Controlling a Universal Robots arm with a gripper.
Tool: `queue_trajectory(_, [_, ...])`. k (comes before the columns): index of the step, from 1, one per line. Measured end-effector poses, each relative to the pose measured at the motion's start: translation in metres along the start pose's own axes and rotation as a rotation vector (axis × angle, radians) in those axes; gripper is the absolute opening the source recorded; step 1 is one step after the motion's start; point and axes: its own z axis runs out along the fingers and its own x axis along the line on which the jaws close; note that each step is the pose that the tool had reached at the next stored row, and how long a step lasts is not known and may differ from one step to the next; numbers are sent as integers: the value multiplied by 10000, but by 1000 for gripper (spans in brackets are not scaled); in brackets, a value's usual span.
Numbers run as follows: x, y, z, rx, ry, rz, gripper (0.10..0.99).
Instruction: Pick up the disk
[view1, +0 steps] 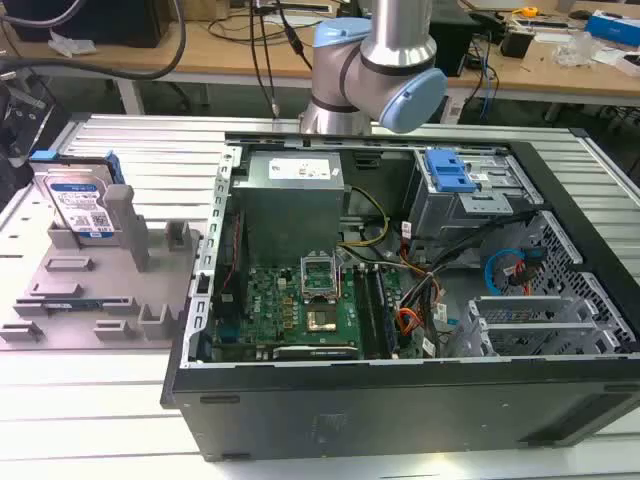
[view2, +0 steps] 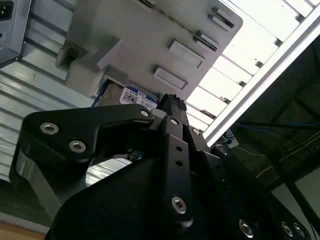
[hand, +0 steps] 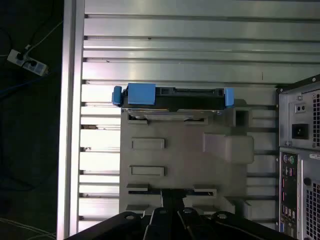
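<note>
**Exterior view.** The disk (view1: 85, 205) stands on edge in the grey fixture (view1: 95, 285) on the desk (view1: 110, 410), at the exterior view's left of the open computer case (view1: 400, 300). The robot arm (view1: 375, 60) rises behind the case.

**First wrist view.** The disk (hand: 175, 97) is seen edge-on, with blue rails at both ends, seated at the far side of the fixture (hand: 185, 150). The gripper (hand: 173, 195) hangs over the near side, well apart from the disk. Its fingers are drawn narrow and hold nothing.

**Second wrist view.** The disk label (view2: 134, 96) shows just past the fingertip.

**Progress.** No grasp has been made. Approach, grip and lift are judged outstanding.
</note>
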Motion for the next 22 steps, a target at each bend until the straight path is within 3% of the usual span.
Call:
queue_trajectory(7, [0,0,0,-1,0,-6,106])
queue_trajectory(10, [-1,0,2,0,37,-992,106])
queue_trajectory(18, [-1,0,5,0,103,-2691,114])
queue_trajectory(19, [-1,0,6,1,120,-3131,235])
queue_trajectory(20, [-1,0,9,1,141,-3709,416])
queue_trajectory(21, [-1,0,12,2,163,-4270,478])
queue_trajectory(22, [-1,-1,14,2,177,-4623,478])
